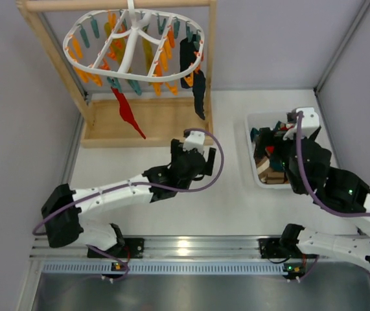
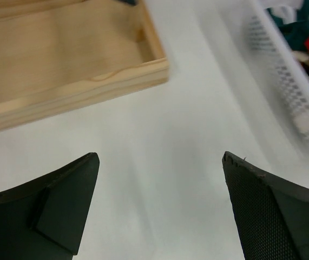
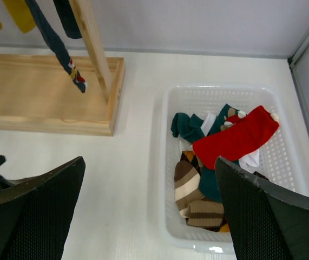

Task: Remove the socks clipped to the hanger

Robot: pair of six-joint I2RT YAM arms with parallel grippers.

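Between the wooden frame (image 1: 144, 126) and the white basket (image 1: 252, 124), the left gripper (image 2: 159, 156) hangs low over the bare table (image 1: 236, 201). Its jaws are spread wide, with nothing between them. The left wrist view shows only tabletop ahead, the frame's base up to the left and the basket's mesh wall, blurred, up to the right.

The right gripper (image 3: 150, 160) is also spread and empty. It sits above the basket, where several socks already lie in a heap, among them a red one (image 3: 235, 138) on top of teal and brown-striped pieces.

The hanger (image 1: 130, 48) hangs from the frame's top bar, well apart from both grippers. We still count work on it: a red sock (image 1: 127, 113) dangles from the near side of the ring, a dark sock (image 1: 196, 71) hangs at its right end beside the frame's post, and a yellow sock (image 3: 18, 11) shows at the top edge of the right wrist view. The orange and teal clips (image 1: 165, 58) crowd the ring, and from here we cannot tell which clip holds which sock.

We judge that we are between socks: one unloading is finished, and the next reach is already under way.

This reach calls for the left arm to rise and turn toward the hanger. The red sock looks like the closest target. We would close on the limp fabric below its clip, not on the clip. We would then pull down steadily, because the ring hangs freely and is likely to swing or tilt.
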